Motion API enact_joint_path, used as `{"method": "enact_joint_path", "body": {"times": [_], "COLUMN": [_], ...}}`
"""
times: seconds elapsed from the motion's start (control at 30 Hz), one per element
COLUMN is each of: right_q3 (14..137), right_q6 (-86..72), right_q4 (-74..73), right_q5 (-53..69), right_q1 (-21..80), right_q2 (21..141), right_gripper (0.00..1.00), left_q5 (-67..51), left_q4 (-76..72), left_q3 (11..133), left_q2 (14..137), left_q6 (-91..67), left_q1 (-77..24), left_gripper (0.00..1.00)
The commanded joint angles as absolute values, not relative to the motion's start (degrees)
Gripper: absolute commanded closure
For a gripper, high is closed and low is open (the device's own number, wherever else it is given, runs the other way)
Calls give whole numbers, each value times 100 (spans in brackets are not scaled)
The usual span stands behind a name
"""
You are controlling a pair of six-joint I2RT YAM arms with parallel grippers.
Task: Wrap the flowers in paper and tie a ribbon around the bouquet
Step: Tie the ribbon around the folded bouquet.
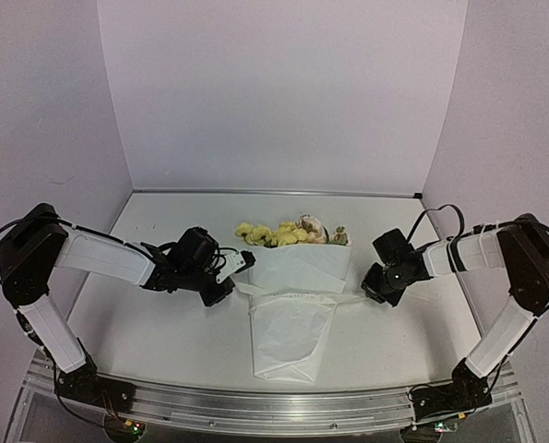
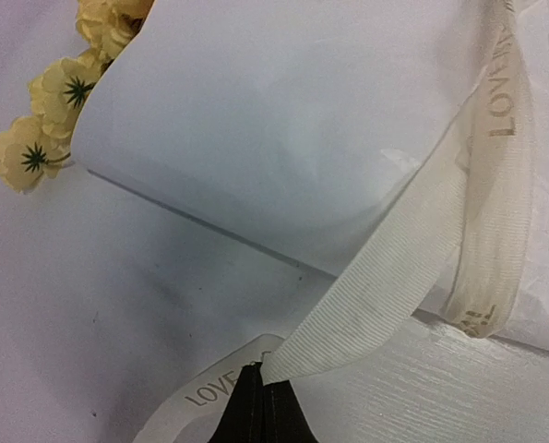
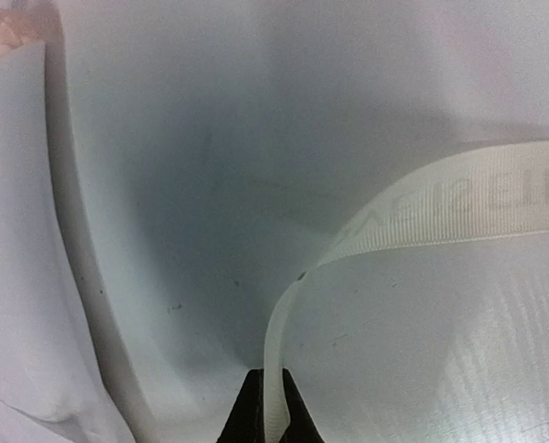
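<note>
Soft even light, close-ups slightly blurred

The left arm (image 1: 48, 323) rises from its base at the near left edge to a high elbow, and its forearm reaches inward and down toward the middle. The left gripper (image 1: 245, 259) points right, its dark fingertips (image 2: 260, 401) pinched tight on the ribbon (image 2: 394, 268). The right arm (image 1: 500, 337) mirrors that pose, with its elbow high at the right and its forearm sloping inward. The right gripper (image 1: 370, 293) points left and down, jaws closed on the ribbon's other end.
</note>
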State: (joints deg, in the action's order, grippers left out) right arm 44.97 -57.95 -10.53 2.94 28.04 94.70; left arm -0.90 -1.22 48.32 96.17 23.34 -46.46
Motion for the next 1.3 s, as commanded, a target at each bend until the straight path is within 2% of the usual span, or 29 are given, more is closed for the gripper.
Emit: {"method": "enact_joint_path", "body": {"times": [0.0, 0.13, 0.27, 0.37, 0.5, 0.87, 1.0, 1.2, 1.23, 1.27], "right_q3": [4542, 4188, 3675, 3486, 3452, 3395, 3659, 4154, 4217, 4278], "right_q6": [-5612, -5607, -5497, -5367, -5144, -5143, -4893, -4374, -4302, -4221], "right_q4": [-1386, -1457, -1562, -1818, -2208, -2420, -2831, -3785, -3959, -4099], "right_q5": [210, 315, 487, 594, 747, 1529, 1697, 1880, 1884, 1830], "right_q1": [2356, 1794, 1096, 707, 246, -1143, -1292, -1285, -1281, -1280], "right_q2": [9190, 8973, 8478, 8126, 7795, 7609, 7644, 7875, 7899, 7896], "right_gripper": [100, 100, 100, 100, 100, 100, 100, 100, 97, 88], "left_q5": [688, 1553, 2270, 1802, 1959, 1520, 1016, 781, 786, 789], "left_q4": [214, 489, 1466, 2215, 2841, 2997, 2904, 2837, 2844, 2852], "left_q3": [5003, 4954, 5291, 5636, 5809, 5336, 5354, 5559, 5626, 5689], "left_q2": [9672, 9590, 9518, 9646, 9729, 9377, 9411, 9856, 9947, 10006], "left_q6": [1282, 40, -868, -1457, -1638, -1933, -1882, -1749, -1750, -1757], "left_q1": [-4658, -4601, -4347, -3533, -3195, -2266, -2295, -2968, -3069, -3133], "left_gripper": [100, 100, 100, 100, 100, 100, 100, 100, 100, 100]}}
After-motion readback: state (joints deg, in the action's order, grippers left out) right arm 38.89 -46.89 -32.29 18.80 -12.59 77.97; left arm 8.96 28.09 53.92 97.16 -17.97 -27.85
